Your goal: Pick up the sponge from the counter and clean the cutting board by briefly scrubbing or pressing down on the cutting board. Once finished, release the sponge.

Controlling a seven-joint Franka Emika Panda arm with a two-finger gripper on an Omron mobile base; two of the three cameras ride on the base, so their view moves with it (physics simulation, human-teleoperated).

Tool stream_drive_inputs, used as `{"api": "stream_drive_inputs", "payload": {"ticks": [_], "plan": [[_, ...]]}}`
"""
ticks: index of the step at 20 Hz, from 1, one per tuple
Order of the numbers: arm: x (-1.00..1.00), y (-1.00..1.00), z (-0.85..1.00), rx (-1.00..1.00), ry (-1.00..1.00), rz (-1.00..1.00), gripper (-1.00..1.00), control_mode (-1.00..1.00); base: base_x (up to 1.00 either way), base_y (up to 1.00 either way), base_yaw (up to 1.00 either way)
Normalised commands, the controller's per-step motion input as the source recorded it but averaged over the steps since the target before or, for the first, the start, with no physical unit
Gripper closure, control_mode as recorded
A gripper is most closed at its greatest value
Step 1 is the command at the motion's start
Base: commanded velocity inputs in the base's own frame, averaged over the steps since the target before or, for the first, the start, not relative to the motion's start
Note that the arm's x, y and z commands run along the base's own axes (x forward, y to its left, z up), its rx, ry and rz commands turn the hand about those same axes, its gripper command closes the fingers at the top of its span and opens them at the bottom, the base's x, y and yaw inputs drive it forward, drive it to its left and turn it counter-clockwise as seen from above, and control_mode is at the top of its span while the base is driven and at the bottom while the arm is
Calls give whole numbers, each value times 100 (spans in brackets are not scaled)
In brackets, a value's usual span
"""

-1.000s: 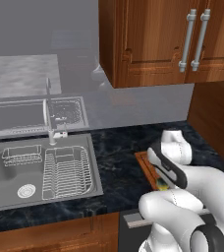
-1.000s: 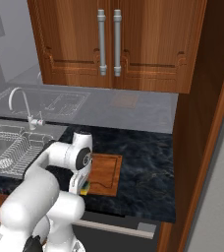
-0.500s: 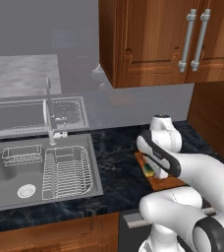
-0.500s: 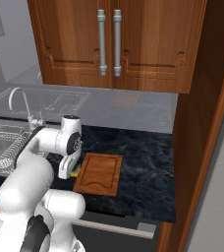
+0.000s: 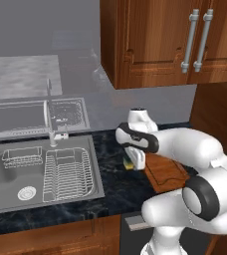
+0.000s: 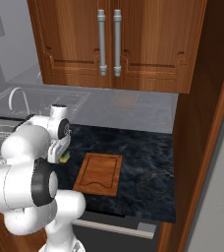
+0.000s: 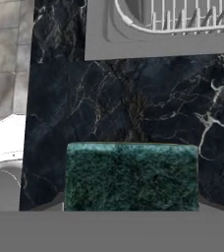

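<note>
Yellow and green, the sponge (image 5: 129, 164) is held low in the middle of the left base view, above the black counter (image 5: 113, 187) between the sink (image 5: 16, 169) and the brown cutting board (image 5: 166, 172). The gripper (image 5: 137, 163) is holding it.

From the right base view, the sponge (image 6: 65, 158) is peeking out at middle left, just left of the board (image 6: 100, 173).

Looking from the hand view, the green top (image 7: 131, 176) is filling the bottom middle. The pincer is closed on the sponge.
</note>
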Motion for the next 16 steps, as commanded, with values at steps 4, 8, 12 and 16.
{"api": "stream_drive_inputs", "payload": {"ticks": [4,8,12,16], "plan": [[20,14,-33,0,9,0,100,-100,0,0,0],[11,5,-47,0,1,0,100,-100,0,0,0],[8,7,-49,0,0,0,100,-100,0,0,0],[0,9,-52,0,-1,0,-100,-100,0,0,0]]}}
